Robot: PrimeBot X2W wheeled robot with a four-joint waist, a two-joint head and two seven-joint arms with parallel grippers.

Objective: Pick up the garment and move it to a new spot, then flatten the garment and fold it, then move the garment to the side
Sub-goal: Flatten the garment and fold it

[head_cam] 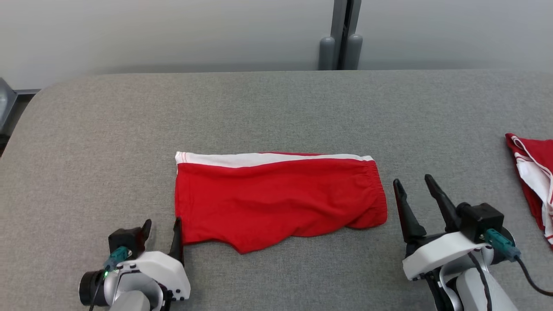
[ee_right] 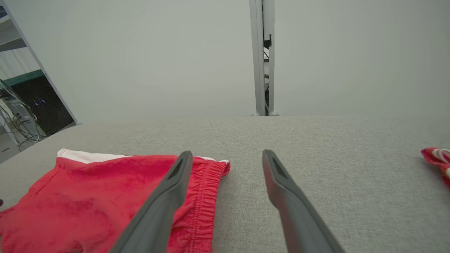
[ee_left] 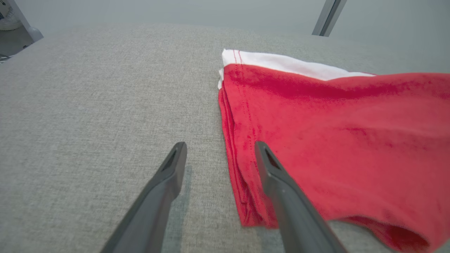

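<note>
Fabric, grey and woven, covers the whole desk (head_cam: 86, 129), which runs back to a pale wall (head_cam: 173, 34) split by a grey post (head_cam: 343, 34). The garment (head_cam: 276, 194), red shorts with a white band along the far edge, lies folded and fairly flat in the middle of the desk, gathered waistband towards the robot's right. The left jaws sit at the garment's near left corner, spread wide and gripping nothing. One finger (ee_left: 281, 189) lies over the stacked hem edges, the other finger (ee_left: 158, 196) over bare desk. I cannot tell whether the inner one actually touches the cloth. The right jaws stand just beside the waistband end, also spread wide and empty, with both fingers (head_cam: 406, 211) over bare desk. Well apart, at the desk's right edge, lies a second red-and-white cloth (head_cam: 533, 181), bunched and cut off from view.
</note>
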